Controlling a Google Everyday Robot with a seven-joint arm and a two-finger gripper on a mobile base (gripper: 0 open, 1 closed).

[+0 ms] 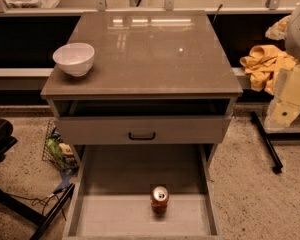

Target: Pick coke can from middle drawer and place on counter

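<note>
Camera view: the coke can (159, 199) stands upright on the floor of the open middle drawer (115, 216), slightly right of centre. The counter (150, 54) carries a white bowl (74, 58) at its near left corner. The gripper (286, 104) hangs right of the cabinet, well apart from the can; whether it is open or closed cannot be told.

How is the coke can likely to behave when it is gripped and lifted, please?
The coke can stands upright on the bare floor of the middle drawer, so a sideways nudge could tip and roll it. Its smooth round wall may slip. The gripper hangs right of the counter, well away.
</note>
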